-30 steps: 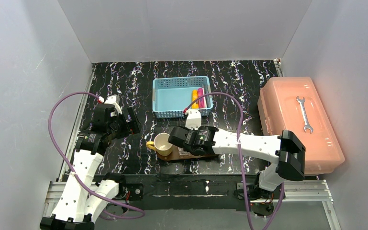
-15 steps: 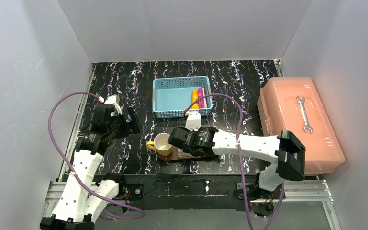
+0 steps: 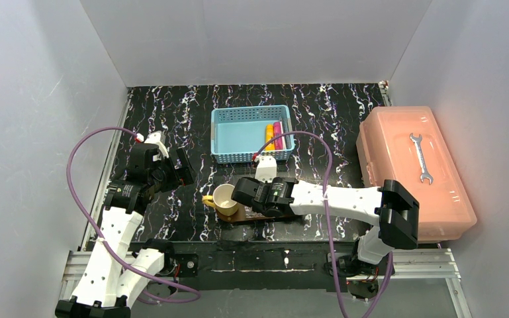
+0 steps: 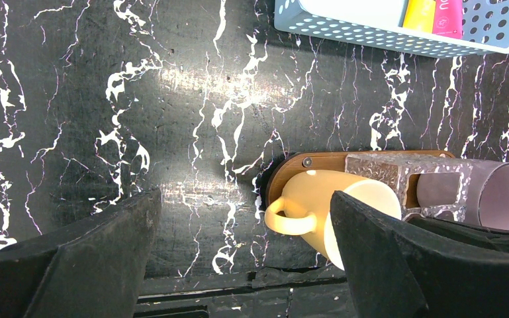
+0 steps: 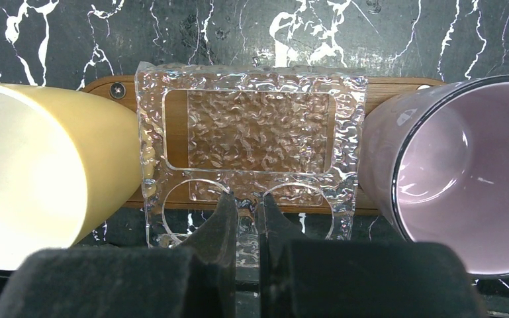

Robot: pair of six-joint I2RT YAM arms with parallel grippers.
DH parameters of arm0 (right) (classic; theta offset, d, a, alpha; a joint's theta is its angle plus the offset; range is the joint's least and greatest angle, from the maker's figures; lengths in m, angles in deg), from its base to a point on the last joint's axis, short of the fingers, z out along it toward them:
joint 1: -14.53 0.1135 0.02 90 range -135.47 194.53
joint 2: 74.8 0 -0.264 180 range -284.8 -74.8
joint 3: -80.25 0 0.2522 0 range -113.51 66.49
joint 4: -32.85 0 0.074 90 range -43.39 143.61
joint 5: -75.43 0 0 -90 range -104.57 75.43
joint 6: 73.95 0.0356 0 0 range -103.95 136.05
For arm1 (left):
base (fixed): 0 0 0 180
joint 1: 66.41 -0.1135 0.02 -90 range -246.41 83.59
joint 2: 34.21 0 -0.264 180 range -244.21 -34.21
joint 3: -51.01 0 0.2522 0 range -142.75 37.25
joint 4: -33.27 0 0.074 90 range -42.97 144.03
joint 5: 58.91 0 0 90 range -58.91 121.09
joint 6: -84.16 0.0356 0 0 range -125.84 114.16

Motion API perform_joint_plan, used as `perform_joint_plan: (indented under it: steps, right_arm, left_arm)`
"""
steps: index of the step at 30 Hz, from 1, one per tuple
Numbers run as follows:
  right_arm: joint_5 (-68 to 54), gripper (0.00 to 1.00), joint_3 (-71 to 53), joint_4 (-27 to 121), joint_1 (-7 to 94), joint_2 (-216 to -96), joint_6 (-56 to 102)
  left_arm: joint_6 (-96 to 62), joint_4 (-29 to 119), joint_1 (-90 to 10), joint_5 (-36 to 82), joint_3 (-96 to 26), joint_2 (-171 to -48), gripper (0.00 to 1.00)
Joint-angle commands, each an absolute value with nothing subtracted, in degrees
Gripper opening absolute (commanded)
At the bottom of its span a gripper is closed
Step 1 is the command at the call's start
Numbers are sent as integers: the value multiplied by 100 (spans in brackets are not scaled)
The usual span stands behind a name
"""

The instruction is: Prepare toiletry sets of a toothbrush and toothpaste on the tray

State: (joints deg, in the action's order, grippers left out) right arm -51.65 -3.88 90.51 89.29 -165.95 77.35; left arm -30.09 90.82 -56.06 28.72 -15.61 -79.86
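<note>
**Top view.** The tray (image 3: pixel 235 217) lies near the front edge. Two toothpaste tubes (image 3: pixel 273 135), one orange and one pink, lie side by side in the blue basket (image 3: pixel 216 134), well apart from the tray. They are probably light, soft and slick, so grip across the flat body at mid-length. No toothbrush is visible.

**Left wrist view.** The left gripper (image 4: pixel 245 199) is spread wide and holds nothing. Cups: one yellow cup (image 4: pixel 324 205) and one purple cup (image 4: pixel 496 195).

**Right wrist view.** The right gripper (image 5: pixel 245 212) is nearly closed, pinching the near edge of the single clear holder (image 5: pixel 258 126) between the cups.

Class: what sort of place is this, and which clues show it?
Probably a robot test cell: plain white walls enclose a black marbled table, two robot arms stand at its near edge, a wrench lies on a pink box.
</note>
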Motion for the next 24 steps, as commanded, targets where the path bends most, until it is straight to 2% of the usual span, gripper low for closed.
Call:
perform_joint_plan:
  steps: [1,11,20,24]
  right_arm:
    - [-5282,3,-374,8944,8968,-16647,7800]
    - [-5302,26,-460,9024,8968,-16632,7740]
    - [-5360,36,-633,9154,8968,-16587,7714]
    - [-5417,37,-766,9275,8968,-16552,7690]
  left_arm:
    - [-3001,9150,-5586,2877,-1487,-7912,99]
    - [-3001,9157,-5586,2872,-1487,-7910,99]
    - [-3002,9159,-5586,2870,-1487,-7930,99]
    - [-3002,9154,-5586,2870,-1487,-7930,99]
